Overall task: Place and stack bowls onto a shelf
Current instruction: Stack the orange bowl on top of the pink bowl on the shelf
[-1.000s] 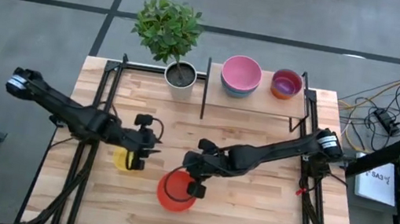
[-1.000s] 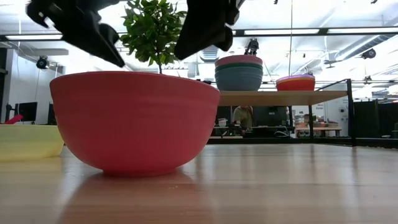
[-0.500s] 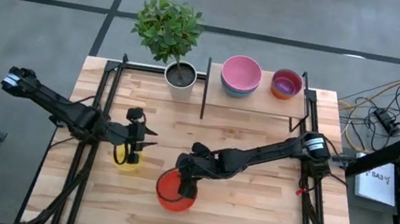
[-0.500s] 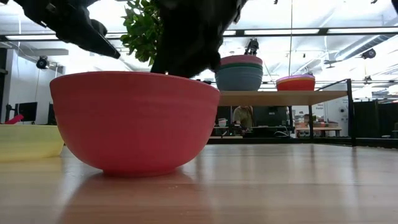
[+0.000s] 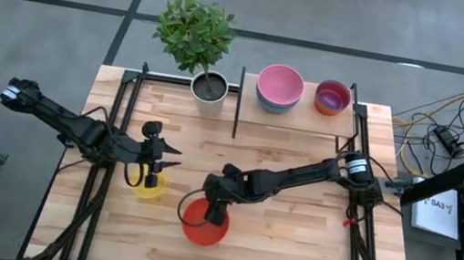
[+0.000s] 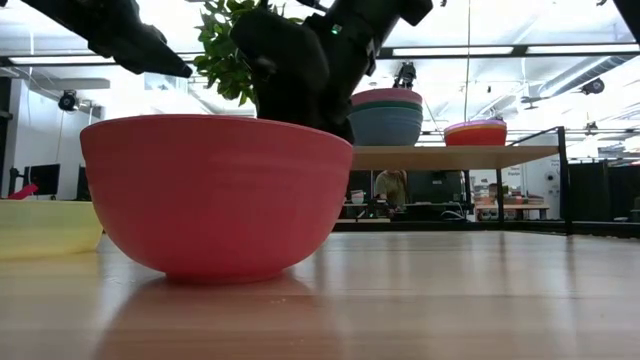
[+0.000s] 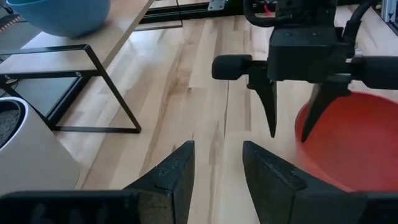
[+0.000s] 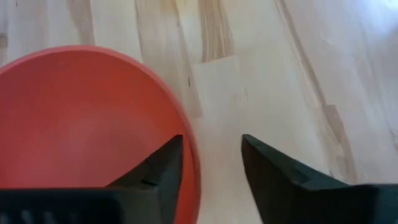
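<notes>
The red bowl (image 5: 204, 221) stands upright on its base near the table's front middle. My right gripper (image 8: 211, 162) is open and points down over the bowl's far right rim (image 8: 189, 146), one finger inside the bowl and one outside; no touch shows. My left gripper (image 7: 217, 165) is open with nothing between its fingers, hovering above the yellow bowl (image 5: 148, 187) on the table's left. On the shelf (image 5: 302, 122) at the back sit a stack of bowls topped by a pink one (image 5: 279, 86) and a purple bowl in an orange one (image 5: 332, 98).
A potted plant in a grey-white pot (image 5: 210, 87) stands left of the shelf at the far edge. Black frame rails (image 5: 130, 105) run along both table sides. Bare planks lie between the red bowl and the shelf.
My right gripper has come down and a little toward the table's left, until its fingers stand astride the red bowl's rim. My left gripper has risen a little, still above the yellow bowl. Both bowls have stayed in place.
</notes>
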Action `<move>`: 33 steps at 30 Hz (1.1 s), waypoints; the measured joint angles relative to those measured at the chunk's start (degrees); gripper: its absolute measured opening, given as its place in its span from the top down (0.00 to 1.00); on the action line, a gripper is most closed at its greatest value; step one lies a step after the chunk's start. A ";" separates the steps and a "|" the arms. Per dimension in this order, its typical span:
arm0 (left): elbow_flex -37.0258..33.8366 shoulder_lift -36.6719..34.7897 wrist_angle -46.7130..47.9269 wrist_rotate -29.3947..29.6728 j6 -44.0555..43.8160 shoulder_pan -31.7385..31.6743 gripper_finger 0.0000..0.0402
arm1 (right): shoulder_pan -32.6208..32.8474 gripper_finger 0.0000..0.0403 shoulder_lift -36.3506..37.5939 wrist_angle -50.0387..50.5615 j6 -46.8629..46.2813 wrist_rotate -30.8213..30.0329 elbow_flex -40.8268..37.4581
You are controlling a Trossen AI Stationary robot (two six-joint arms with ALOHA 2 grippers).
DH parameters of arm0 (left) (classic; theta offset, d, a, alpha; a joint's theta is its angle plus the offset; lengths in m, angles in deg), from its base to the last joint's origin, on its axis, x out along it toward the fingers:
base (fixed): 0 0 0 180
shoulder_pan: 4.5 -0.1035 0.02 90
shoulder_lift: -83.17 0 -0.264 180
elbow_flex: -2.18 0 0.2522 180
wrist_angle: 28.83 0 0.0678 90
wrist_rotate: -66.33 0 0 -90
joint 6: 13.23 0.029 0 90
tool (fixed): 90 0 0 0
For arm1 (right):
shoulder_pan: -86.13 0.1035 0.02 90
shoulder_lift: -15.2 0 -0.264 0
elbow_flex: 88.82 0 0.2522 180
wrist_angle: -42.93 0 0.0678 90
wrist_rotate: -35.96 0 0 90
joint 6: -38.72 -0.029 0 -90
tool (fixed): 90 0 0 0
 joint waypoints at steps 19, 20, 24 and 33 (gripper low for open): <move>0.00 -0.04 -0.75 0.00 0.04 0.00 0.70 | -0.15 0.97 0.15 -1.89 0.58 4.16 1.03; 0.00 -0.04 -0.75 0.00 0.04 0.00 0.70 | -0.15 0.97 0.15 -1.88 0.96 4.23 1.03; 0.00 -0.04 -0.75 0.00 0.05 0.00 0.70 | -0.15 0.91 0.15 -1.85 0.62 4.25 1.03; 0.00 -0.04 -0.75 0.00 0.07 -0.01 0.70 | -0.15 0.65 0.17 -1.93 0.46 4.06 1.01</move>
